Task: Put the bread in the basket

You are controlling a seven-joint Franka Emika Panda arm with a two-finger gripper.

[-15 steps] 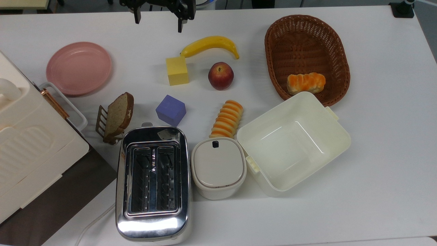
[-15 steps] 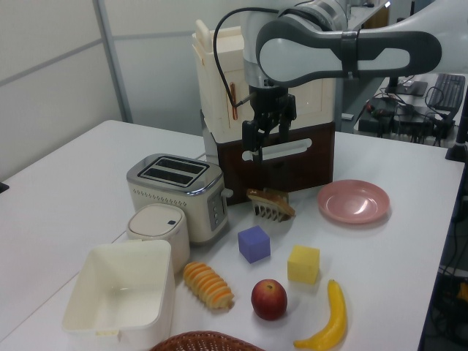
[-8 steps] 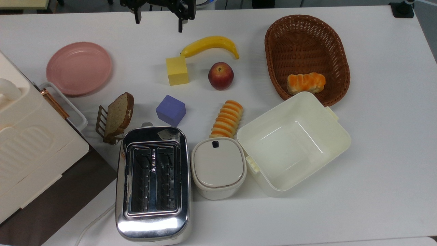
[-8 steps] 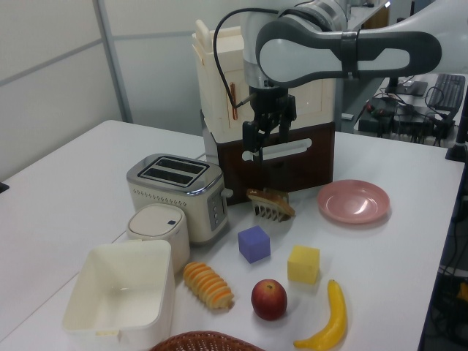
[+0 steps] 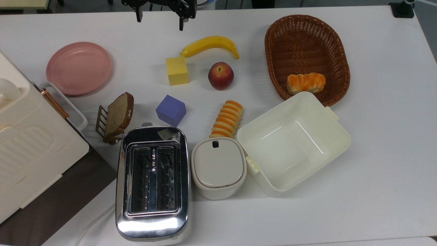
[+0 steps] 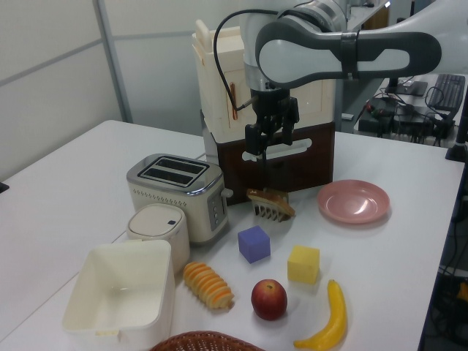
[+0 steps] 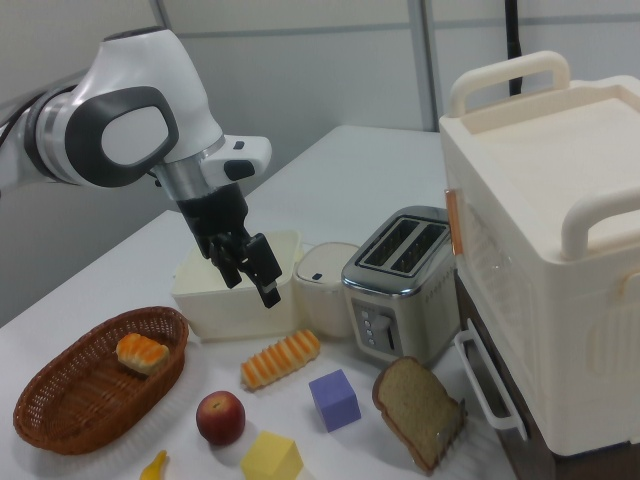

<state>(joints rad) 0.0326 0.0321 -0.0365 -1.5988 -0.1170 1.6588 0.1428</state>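
Observation:
The bread [image 5: 227,119] is a long loaf with orange and cream stripes. It lies on the white table between the purple cube and the cream square container, also seen at bread [image 6: 208,285] and bread [image 7: 281,358]. The dark brown wicker basket [image 5: 300,41] stands at the top view's upper right, with a short orange braided roll [image 5: 306,83] inside; basket [image 7: 60,420] shows at the right view's lower left. My gripper [image 5: 159,19] hangs open and empty above the table's far edge, well apart from the bread; gripper [image 6: 269,142], gripper [image 7: 254,279].
A banana [image 5: 210,45], an apple [image 5: 221,75], a yellow cube [image 5: 177,70] and a purple cube [image 5: 170,110] lie between gripper and bread. A cream square container [image 5: 293,141], a lidded pot [image 5: 218,167], a toaster [image 5: 153,182], a bread slice on a rack [image 5: 117,116] and a pink plate [image 5: 79,67] surround them.
The gripper has shifted slightly toward the left view's right and a little up in the top view. It stays open. Nothing on the table has moved.

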